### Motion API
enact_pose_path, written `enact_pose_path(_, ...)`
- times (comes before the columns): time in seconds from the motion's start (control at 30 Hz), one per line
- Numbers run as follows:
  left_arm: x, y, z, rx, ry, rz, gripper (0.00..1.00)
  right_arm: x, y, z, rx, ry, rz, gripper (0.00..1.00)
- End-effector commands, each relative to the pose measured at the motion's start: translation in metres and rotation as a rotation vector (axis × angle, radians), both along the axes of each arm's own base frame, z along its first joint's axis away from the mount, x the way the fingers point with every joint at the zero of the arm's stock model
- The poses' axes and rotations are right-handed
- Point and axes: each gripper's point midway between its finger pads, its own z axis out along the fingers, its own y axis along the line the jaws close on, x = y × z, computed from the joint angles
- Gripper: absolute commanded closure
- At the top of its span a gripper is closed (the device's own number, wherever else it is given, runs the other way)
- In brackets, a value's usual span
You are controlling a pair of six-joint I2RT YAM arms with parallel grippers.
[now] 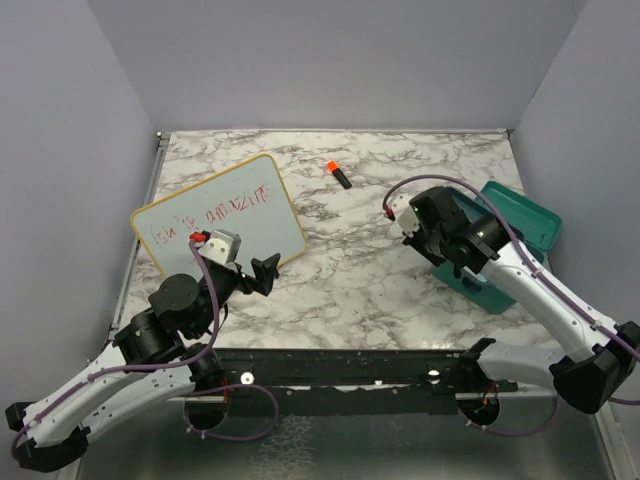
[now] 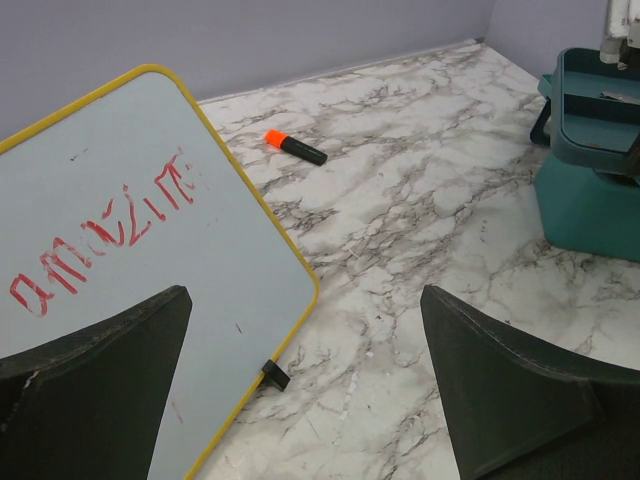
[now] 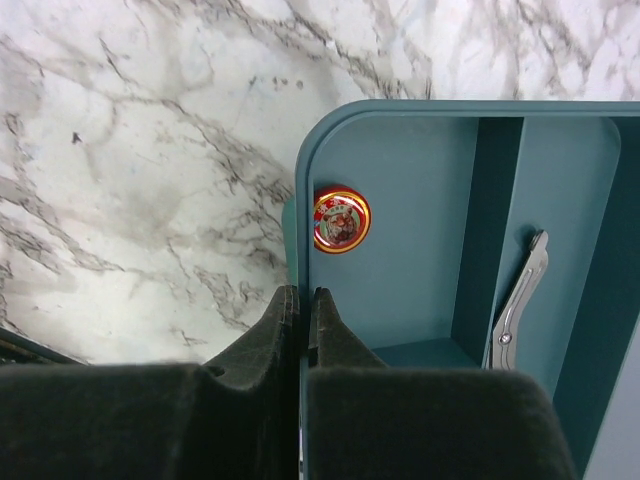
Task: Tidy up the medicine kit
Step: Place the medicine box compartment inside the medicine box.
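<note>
Left arm [image 1: 110,385]: lies low, reaching forward and inward from the near left corner, elbow folded, wrist raised.

Left gripper [image 2: 305,300]: jaws spread wide with nothing between them. Both fingers [image 2: 100,390] are dark and wedge-shaped, aimed forward and to the right.

Right arm [image 1: 530,285]: stretches forward and to the left from the near right corner, the long white link sloping up to a sharply bent wrist.

Right gripper [image 3: 302,298]: points down at a slant, jaws pinched together on the rim of the tray [image 3: 400,180], with one finger outside the wall and the other inside.

Whiteboard [image 1: 215,215] left — medicine kit [image 1: 522,212] right
</note>
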Motion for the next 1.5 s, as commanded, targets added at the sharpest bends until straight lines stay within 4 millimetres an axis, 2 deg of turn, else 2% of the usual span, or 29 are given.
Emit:
enact_pose_path(0.0,-0.001,-0.003,0.002,-0.02,-0.003,-0.014,0.01,-0.005,-0.017,0.0,-0.01,0.001,0.047,0.99)
enact_pose_path(0.17,0.0,-0.003,0.001,-0.016,-0.003,-0.012,0.01,-0.01,-0.035,-0.014,-0.038,0.034,0.049,0.99)
enact_pose_path(0.37,0.0,-0.002,0.0,-0.017,-0.002,-0.004,0.01,-0.023,-0.04,-0.022,-0.026,0.04,0.084,0.99)
enact_pose_path(0.5,0.001,-0.004,-0.001,-0.011,0.001,-0.005,0.01,-0.028,-0.058,-0.031,-0.071,0.058,0.035,0.99)
enact_pose_path(0.7,0.001,-0.005,-0.002,-0.01,0.003,-0.013,0.01,-0.025,-0.071,-0.029,-0.102,0.065,-0.017,0.99)
enact_pose_path(0.87,0.002,-0.004,-0.003,-0.007,-0.001,-0.004,0.01,-0.023,-0.068,-0.023,-0.052,0.05,-0.016,0.99)
enact_pose_path(1.0,0.003,-0.007,-0.005,0.001,-0.003,-0.012,0.01,-0.022,-0.077,-0.031,-0.06,0.084,-0.025,0.99)
enact_pose_path(1.27,0.003,-0.01,-0.008,0.013,0.004,-0.019,0.01,-0.014,-0.091,-0.028,-0.094,0.105,-0.036,0.99)
enact_pose_path(1.37,0.003,-0.009,-0.008,0.012,0.001,-0.017,0.01,-0.016,-0.098,-0.034,-0.12,0.132,-0.03,0.99)
enact_pose_path(1.47,0.004,-0.009,-0.007,0.012,-0.001,-0.015,0.01,-0.017,-0.092,-0.04,-0.102,0.142,0.009,0.99)
